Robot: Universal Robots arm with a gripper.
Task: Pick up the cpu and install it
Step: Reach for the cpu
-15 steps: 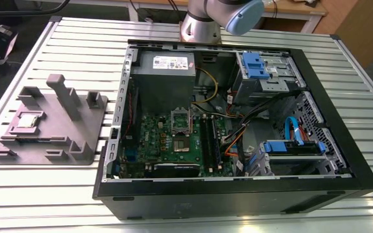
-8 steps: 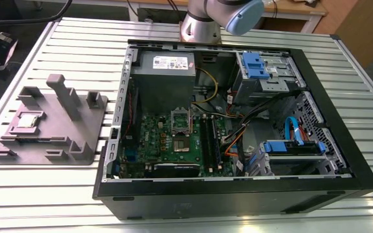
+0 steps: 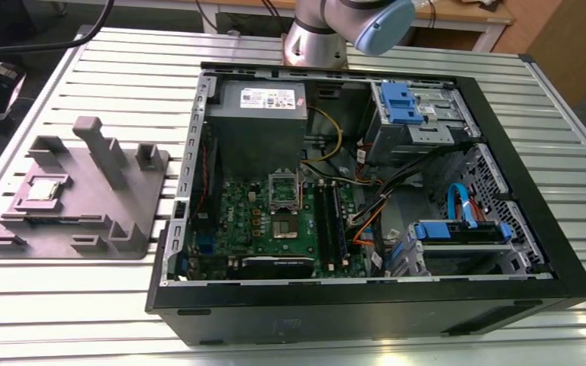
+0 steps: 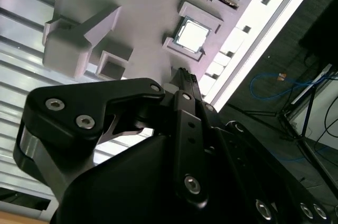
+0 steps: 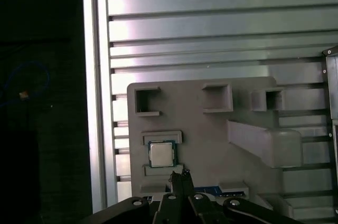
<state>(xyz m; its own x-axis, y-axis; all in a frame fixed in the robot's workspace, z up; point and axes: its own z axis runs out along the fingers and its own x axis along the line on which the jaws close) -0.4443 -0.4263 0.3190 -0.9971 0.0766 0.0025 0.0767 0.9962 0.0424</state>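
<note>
The cpu (image 3: pixel 46 188) sat flat in a shallow pocket of the grey fixture plate (image 3: pixel 82 223), on the slatted table (image 3: pixel 69 305), at the exterior view's left and well apart from the open computer case (image 3: pixel 375 301). In both wrist views the gripper (image 5: pixel 181 174) had its 2 fingers drawn together on nothing, tips well above the level of the cpu (image 5: pixel 162 153) and not touching it. Raised lips bordered the chip on 2 sides, its top uncovered. A tall slanted post (image 5: pixel 264 142) rose from the same plate nearby. Inside the case, the socket frame (image 3: pixel 284 187) stood upright on the green motherboard (image 3: pixel 272 225).
</note>
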